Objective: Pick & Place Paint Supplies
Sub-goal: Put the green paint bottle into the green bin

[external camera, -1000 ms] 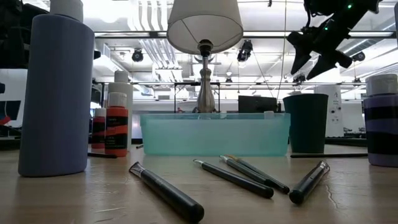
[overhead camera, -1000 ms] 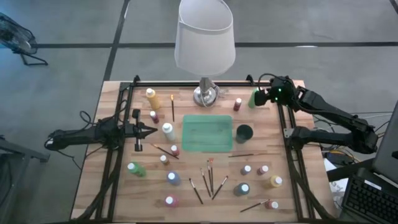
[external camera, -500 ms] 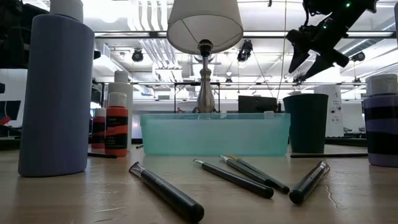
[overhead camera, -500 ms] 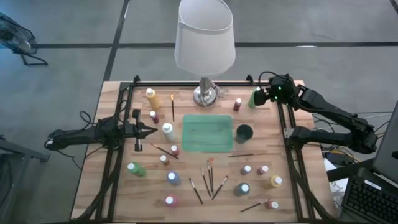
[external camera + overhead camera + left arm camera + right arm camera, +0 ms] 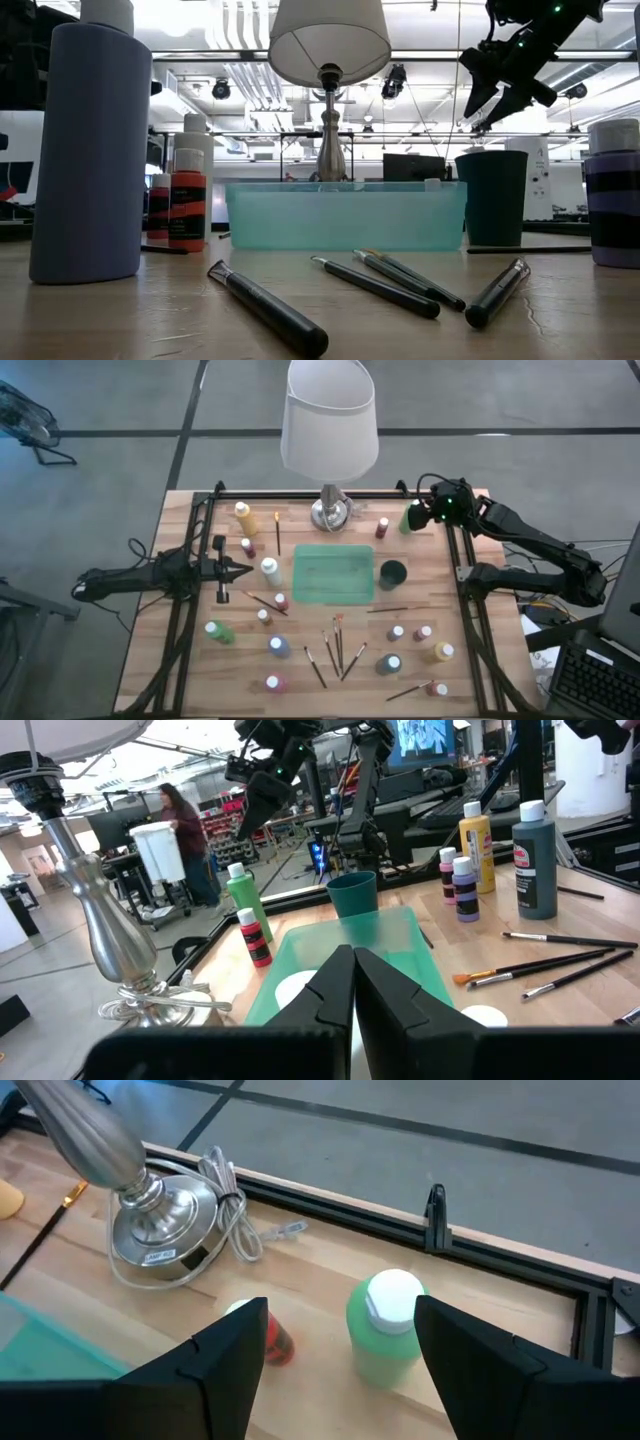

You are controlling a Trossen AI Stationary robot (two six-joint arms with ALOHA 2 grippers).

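Hovering: right hand [image 5: 335, 1355] open above green bottle [image 5: 387, 1325].

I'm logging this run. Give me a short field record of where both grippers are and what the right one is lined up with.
right gripper: open, raised over the table's far right corner
below it: green bottle, upright, not yet touched
beside that: red bottle
left gripper: shut, empty, waiting at the left edge
tray: mid-table, no supplies visible in it
lamp: behind the tray
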